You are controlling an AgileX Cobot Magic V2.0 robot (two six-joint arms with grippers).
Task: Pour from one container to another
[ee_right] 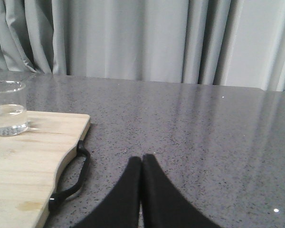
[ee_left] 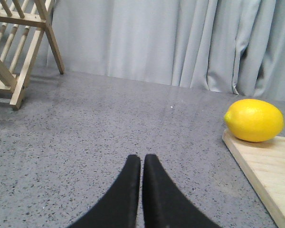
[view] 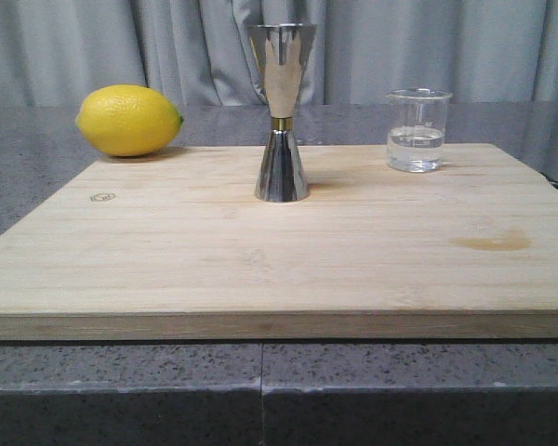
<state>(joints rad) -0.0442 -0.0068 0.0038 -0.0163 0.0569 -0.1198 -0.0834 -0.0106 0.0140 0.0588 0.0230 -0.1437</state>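
Front view without either arm; beaker (view: 418,130) and jigger (view: 281,111) untouched, both grippers' jaws pressed together, empty.

Cut off, hidden or too faint to read

In the front view neither arm appears, and the cutting board (view: 279,269) runs past both side edges, so its front corners go unseen. The beaker (view: 418,130) shows no readable markings (too small and faint). A small stamp on the board near the lemon (view: 128,120) cannot be read. The left wrist view crops a wooden rack (ee_left: 16,52) at its edge and shows only one corner of the board. The right wrist view clips the beaker at the frame edge, and the board's black handle (ee_right: 73,178) is partly tucked under the wood.
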